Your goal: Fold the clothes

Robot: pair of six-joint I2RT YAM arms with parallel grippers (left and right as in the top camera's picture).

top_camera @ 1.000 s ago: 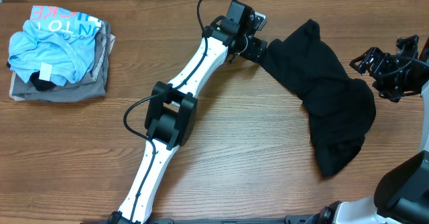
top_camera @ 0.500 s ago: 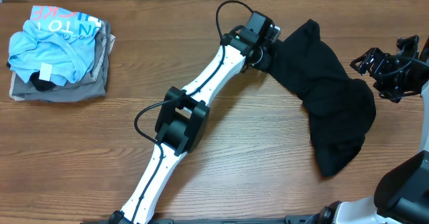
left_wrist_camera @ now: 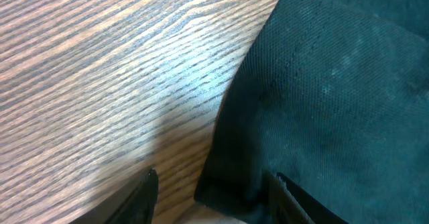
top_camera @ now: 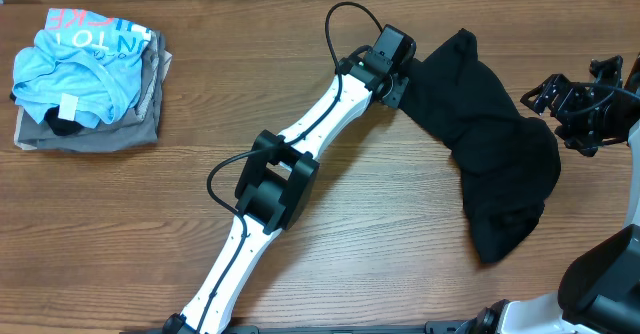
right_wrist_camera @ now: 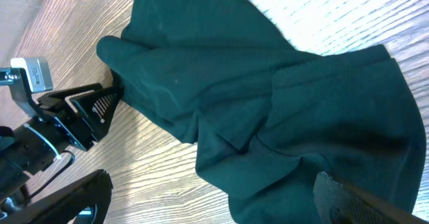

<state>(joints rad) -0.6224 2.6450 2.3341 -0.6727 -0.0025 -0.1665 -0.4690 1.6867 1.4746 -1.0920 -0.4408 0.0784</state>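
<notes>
Near edge: left arm (top_camera: 250, 189) runs from the near left corner diagonally toward the far centre, white links, a black cable looped at elbow and wrist. Wooden surface (top_camera: 400, 244) bare around it.

Right of centre: the clothes (top_camera: 490, 144), one black garment, lie crumpled in a diagonal band. The wide, bunched end is nearest, toward the right. The band narrows toward the far centre. Folds and a hem line show in the right wrist view.

Right gripper (right_wrist_camera: 211, 187) sits off the garment's right edge, apart from it. Its jaws are spread wide with nothing between them, and the cloth shows past the fingers (right_wrist_camera: 362, 197).

Farther in: left gripper (left_wrist_camera: 214, 196) is at the garment's left edge, low to the wood. Its jaws are part open and a hemmed corner of the black cloth lies between them, not pinched. Cannot tell whether either finger touches the fabric.

Far left corner, well apart from the rest: light blue T-shirt (top_camera: 80, 64) with printing, rumpled on top of a folded grey garment (top_camera: 95, 132).
</notes>
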